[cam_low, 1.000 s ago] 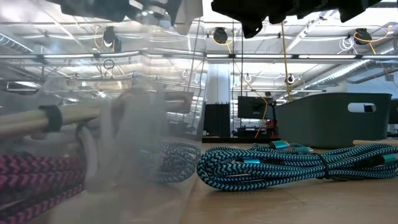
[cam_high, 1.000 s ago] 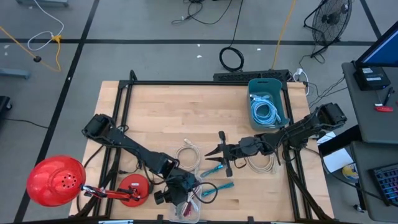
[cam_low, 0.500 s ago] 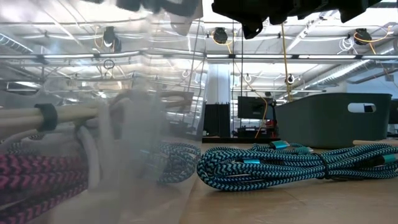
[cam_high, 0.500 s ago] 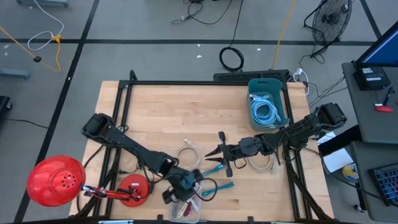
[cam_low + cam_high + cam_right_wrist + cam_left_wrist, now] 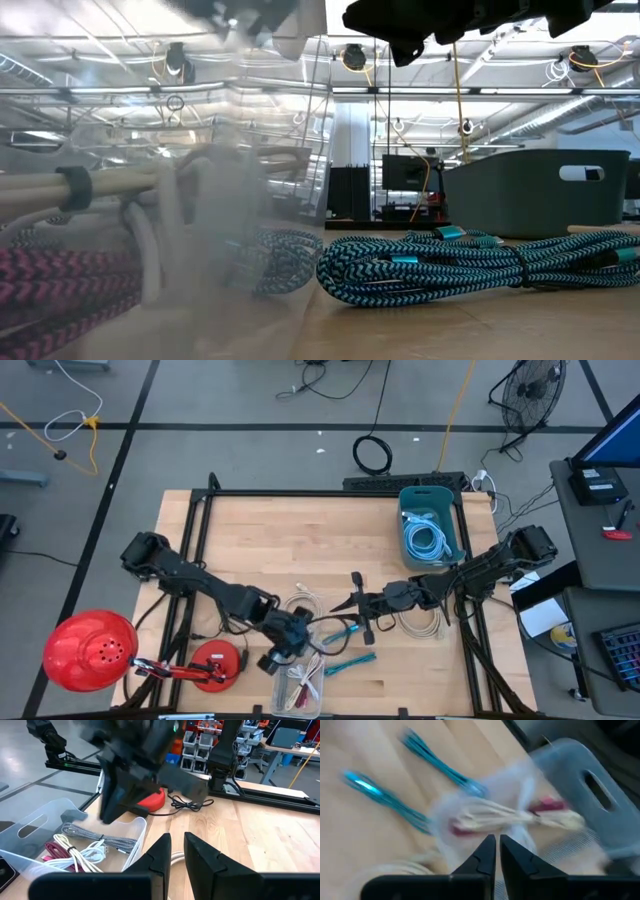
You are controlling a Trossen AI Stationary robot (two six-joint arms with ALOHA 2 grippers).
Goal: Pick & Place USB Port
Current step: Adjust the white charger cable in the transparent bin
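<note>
The left gripper [image 5: 275, 655] is held well above the near part of the worktop [image 5: 260, 540], over the far end of the clear bin [image 5: 300, 706] at the near edge. In the left wrist view its fingers [image 5: 482, 855] are drawn almost together, with only a thin slit left between them, and nothing is seen clamped there. Beyond the tips a blurred bundle of white and magenta cables [image 5: 510, 817] is seen in the clear bin, and two teal cables [image 5: 435, 762] are laid on the wood beside it.

The right gripper [image 5: 340, 605] is held near the middle of the worktop, pointed toward the left arm. In the right wrist view its fingers [image 5: 160, 852] are also set close together with a narrow gap, and no object is gripped.

USB cables are found in several places. White, magenta and grey braided ones [image 5: 80, 845] are lain in the clear bin. A teal one [image 5: 350, 658] is lain on the worktop just beside that bin, and it is shown coiled in the low view [image 5: 430, 265]. A white coil [image 5: 300, 605] is placed between the two grippers, and a second one [image 5: 420, 622] under the right arm. A pale blue cable [image 5: 428, 540] is kept in the grey bin [image 5: 405, 510] at the far right corner.
</note>
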